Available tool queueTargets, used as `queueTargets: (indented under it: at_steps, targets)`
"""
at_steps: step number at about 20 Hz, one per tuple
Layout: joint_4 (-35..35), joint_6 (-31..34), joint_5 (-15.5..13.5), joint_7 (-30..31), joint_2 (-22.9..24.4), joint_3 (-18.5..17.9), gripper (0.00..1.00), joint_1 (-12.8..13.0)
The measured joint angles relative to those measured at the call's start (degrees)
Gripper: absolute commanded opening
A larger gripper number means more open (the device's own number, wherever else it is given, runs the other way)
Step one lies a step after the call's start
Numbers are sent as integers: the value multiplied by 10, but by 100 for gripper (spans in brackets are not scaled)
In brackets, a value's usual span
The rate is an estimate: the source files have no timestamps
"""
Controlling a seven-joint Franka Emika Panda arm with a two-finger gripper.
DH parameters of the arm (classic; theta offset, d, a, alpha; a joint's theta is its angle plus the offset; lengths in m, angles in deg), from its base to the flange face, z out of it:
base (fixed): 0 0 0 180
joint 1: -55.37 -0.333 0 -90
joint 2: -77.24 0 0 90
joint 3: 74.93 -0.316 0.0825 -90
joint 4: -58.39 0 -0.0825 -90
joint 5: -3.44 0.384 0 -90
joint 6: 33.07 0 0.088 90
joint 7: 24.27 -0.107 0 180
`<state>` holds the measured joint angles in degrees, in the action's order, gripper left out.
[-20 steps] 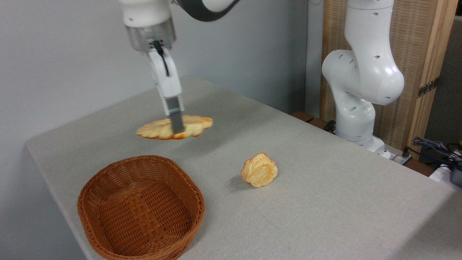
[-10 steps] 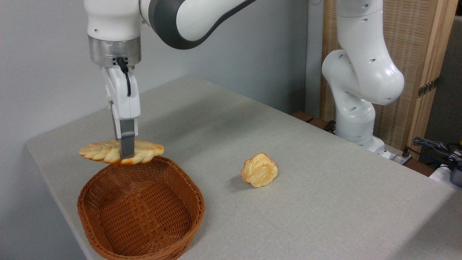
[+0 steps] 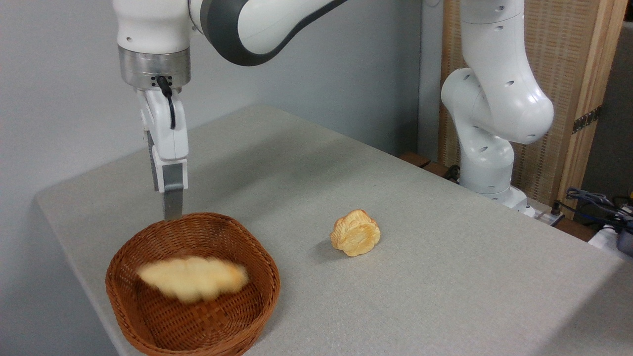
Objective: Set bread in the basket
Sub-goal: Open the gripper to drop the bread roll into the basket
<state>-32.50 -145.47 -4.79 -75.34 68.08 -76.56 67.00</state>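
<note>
One blurred bread (image 3: 193, 279) lies inside one basket (image 3: 126, 252), one bun (image 3: 355, 233) outside, tool (image 3: 170, 210) empty above, finger spacing unclear.

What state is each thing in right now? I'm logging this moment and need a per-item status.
bread: released, blurred in motion within the basket outline, not yet visibly settled.
basket: upright on the table, bread inside its rim.
end effector: above the basket's far rim, holding nothing; finger gap hidden side-on.
bun: lying on the table, right of the basket, untouched.
table: carries the basket and bun.
</note>
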Motion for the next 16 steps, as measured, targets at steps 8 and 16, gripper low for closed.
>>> queueTargets:
  at_steps: [8,16]
  targets:
    - [12,110,9,35,33,-5,100,-17]
    - [18,193,19,69,70,-2,100,-76]
